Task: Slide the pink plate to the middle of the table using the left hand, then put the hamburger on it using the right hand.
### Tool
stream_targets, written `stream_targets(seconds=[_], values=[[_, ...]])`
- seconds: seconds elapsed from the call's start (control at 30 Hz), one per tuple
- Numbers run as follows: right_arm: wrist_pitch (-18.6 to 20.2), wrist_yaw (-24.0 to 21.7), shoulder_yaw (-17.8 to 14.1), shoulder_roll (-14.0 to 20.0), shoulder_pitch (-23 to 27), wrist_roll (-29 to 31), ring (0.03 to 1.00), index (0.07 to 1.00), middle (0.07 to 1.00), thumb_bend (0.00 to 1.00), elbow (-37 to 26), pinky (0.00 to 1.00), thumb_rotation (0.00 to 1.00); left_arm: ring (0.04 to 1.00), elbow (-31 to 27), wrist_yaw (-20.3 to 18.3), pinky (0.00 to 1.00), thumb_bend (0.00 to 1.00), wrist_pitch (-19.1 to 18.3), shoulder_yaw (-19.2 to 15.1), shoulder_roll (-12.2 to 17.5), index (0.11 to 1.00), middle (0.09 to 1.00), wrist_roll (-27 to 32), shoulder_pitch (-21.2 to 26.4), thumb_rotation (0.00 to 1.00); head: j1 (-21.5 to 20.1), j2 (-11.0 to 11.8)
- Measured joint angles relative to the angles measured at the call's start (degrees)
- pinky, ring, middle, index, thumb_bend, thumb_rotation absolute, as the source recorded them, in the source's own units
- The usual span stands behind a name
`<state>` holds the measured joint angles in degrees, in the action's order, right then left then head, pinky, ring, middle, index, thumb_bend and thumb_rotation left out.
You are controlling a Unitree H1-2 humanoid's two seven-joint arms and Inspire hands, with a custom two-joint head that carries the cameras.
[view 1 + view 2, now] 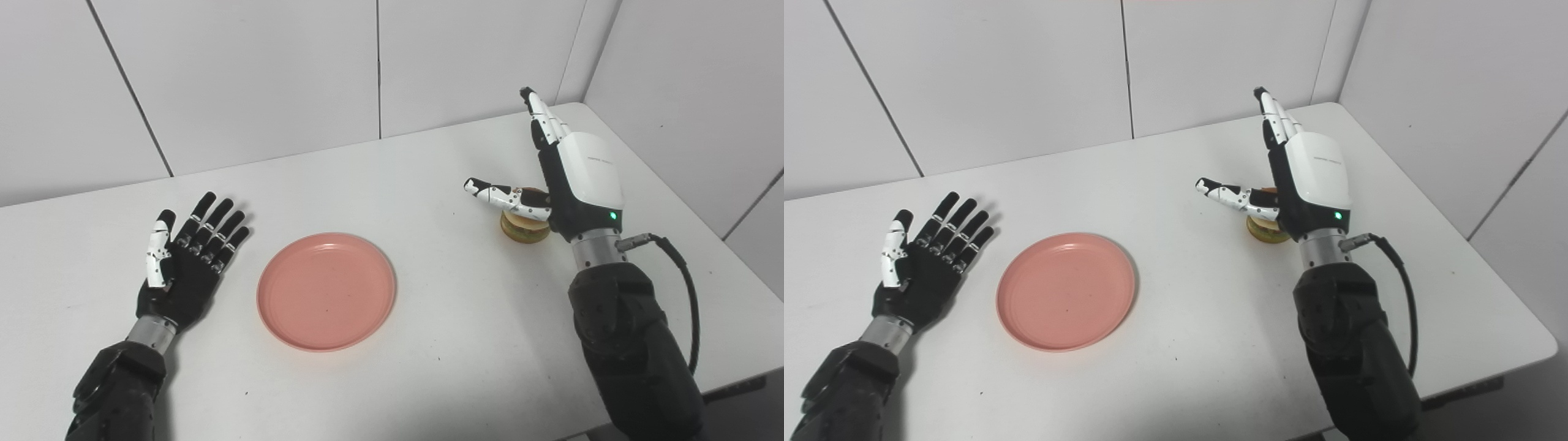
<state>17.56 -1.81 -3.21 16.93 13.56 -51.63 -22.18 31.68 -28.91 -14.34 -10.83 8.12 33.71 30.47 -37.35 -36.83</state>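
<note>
The pink plate (326,290) lies flat and empty on the white table (429,184), left of centre. My left hand (184,257) lies palm up and open on the table just left of the plate, a small gap apart. My right hand (566,177) is open, fingers pointing up and away, thumb stretched left. It hovers over the hamburger (524,227), a small toy with a tan bun that sits on the table at the right, half hidden under the thumb and palm. The hand does not hold it.
White wall panels run along the table's back edge and right side, meeting at the far right corner (582,101). A black cable (683,275) loops from my right wrist. The table's right edge (723,245) lies near my right arm.
</note>
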Motion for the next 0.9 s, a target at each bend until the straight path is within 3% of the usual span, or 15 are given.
stream_targets(seconds=[0.1, 0.33, 0.9], values=[[0.3, -0.7, -0.6, 1.0, -0.4, -1.8, 0.969, 1.000, 0.994, 0.97, 0.9, 0.84, 0.79, 0.925, 1.4, -0.2, 0.95, 0.39, 0.0, -0.6, 0.6, 0.933, 0.938, 0.0, 0.9, 1.00, -0.4, -0.1], [2.7, -1.3, -3.2, 2.8, -0.7, -5.3, 0.941, 1.000, 0.971, 1.00, 2.3, 0.86, 0.81, 0.927, 3.3, -0.8, 0.96, 0.40, 0.0, -1.7, 1.3, 0.944, 0.947, 0.2, 1.9, 1.00, -0.6, -0.4], [5.5, 0.5, -4.1, 2.8, -0.9, -0.9, 0.918, 1.000, 0.962, 1.00, 12.9, 0.80, 0.80, 0.916, 2.8, -1.1, 0.95, 0.39, 0.0, -2.4, 1.4, 0.929, 0.935, 0.3, 1.5, 1.00, -0.4, -1.8]])
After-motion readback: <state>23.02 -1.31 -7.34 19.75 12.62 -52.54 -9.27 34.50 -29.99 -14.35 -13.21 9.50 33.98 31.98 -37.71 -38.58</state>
